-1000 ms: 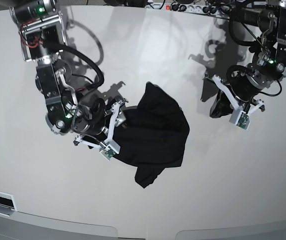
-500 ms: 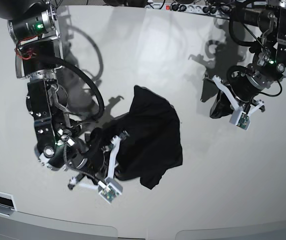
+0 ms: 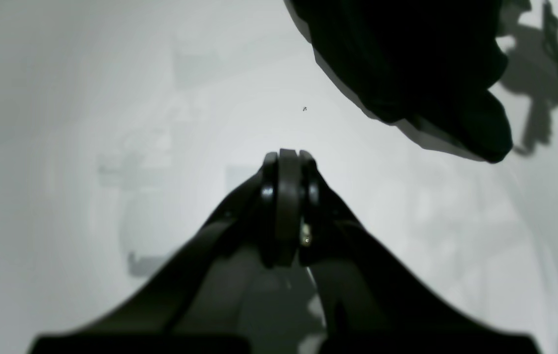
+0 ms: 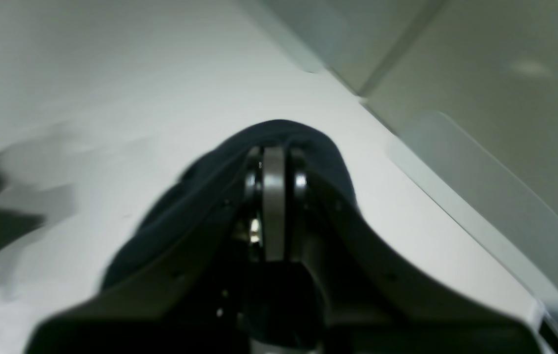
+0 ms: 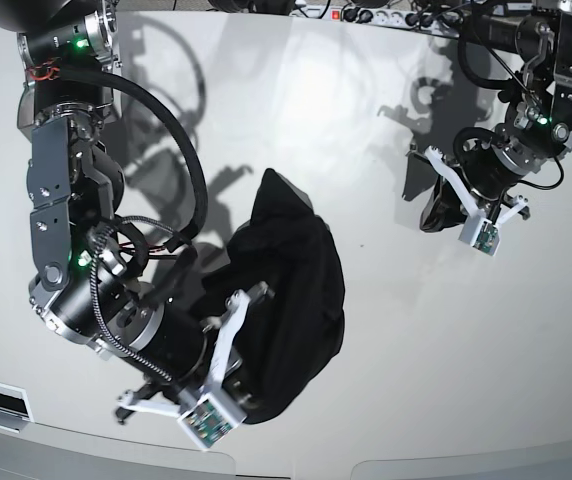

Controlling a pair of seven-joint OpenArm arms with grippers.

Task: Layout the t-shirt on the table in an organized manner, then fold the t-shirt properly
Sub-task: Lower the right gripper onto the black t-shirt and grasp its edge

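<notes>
Near the surface's front edge, your right hand is clamped on the bunched t-shirt, apparently lifting one end; your left hand sits pressed together, well apart.

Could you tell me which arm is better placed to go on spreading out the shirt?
Probably the right: its end effector is shut on the shirt. The left end effector is shut, empty, apart from it.

Partly hidden behind the right arm in the base view: the t-shirt, cut off top in the left wrist view.
</notes>
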